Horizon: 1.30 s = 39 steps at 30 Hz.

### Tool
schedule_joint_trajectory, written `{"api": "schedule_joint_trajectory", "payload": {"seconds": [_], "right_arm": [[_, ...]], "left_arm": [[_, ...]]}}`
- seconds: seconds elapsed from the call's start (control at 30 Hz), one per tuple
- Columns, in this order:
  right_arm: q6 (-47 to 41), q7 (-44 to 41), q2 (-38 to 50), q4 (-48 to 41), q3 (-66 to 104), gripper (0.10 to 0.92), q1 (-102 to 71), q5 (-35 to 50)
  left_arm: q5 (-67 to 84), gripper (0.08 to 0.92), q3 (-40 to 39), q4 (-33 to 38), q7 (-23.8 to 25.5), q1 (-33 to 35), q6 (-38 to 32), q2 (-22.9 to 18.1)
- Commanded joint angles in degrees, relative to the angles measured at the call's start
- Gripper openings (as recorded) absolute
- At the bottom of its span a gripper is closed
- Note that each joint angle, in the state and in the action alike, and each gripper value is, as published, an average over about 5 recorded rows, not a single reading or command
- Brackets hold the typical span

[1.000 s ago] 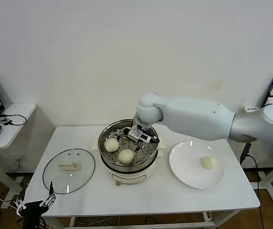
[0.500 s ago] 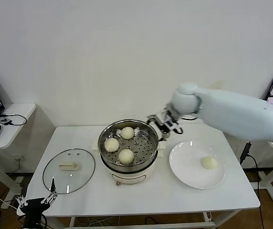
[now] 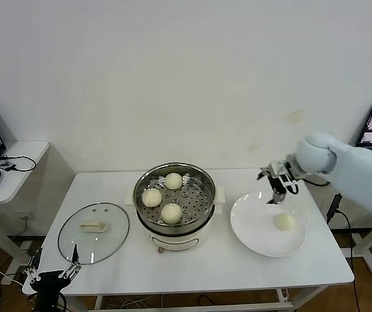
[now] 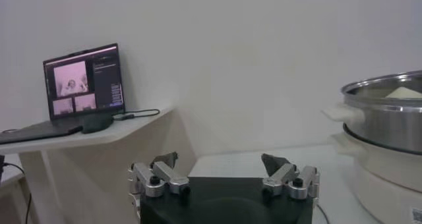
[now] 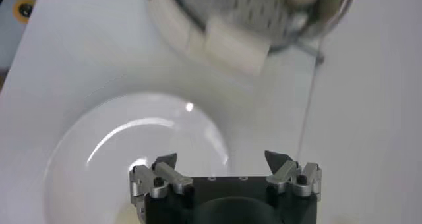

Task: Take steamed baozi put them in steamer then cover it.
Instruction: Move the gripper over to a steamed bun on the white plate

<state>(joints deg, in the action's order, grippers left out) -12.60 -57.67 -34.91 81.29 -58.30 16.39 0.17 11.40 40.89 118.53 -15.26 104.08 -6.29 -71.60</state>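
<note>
Right tool [image 3: 276, 186] swung from steamer [image 3: 175, 198] to plate [image 3: 267, 226].

The right arm [image 3: 355, 170] is a thick, smooth shell in pale grey-white, rounded at the joint like a ball. Its claw [image 3: 277, 185] is far smaller and darker — black and silver metal with slim parts. From the wrist cameras, both claws look alike: a black block body [image 5: 227, 199], silver knuckles set with round black screws, and short dark tips [image 5: 277, 158] (pointed, angled inward). The left claw [image 4: 224, 169] shows the same build — silver links [image 4: 155, 177] on black.
</note>
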Motion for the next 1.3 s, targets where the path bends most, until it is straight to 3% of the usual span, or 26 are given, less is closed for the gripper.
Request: {"api": "schedule_joint_trajectory", "payload": {"seconds": [0.03, 1.07, 1.3], "right_arm": [[-1.59, -0.81, 2.89, -5.75, 10.68, 0.823, -16.40, -7.64], [1.01, 0.54, -6.53, -18.69, 16.74, 0.822, -22.13, -15.83], [1.24, 0.01, -7.20, -19.44, 17.28, 0.781, -22.14, -16.44]], "left_arm": [[-0.09, 0.823, 0.29, 0.13, 0.09, 0.31, 0.16, -0.02], [-0.02, 0.823, 0.43, -0.64, 0.11, -0.39, 0.44, -0.31], [-0.05, 0.823, 0.68, -0.43, 0.07, -0.33, 0.42, -0.32]]}}
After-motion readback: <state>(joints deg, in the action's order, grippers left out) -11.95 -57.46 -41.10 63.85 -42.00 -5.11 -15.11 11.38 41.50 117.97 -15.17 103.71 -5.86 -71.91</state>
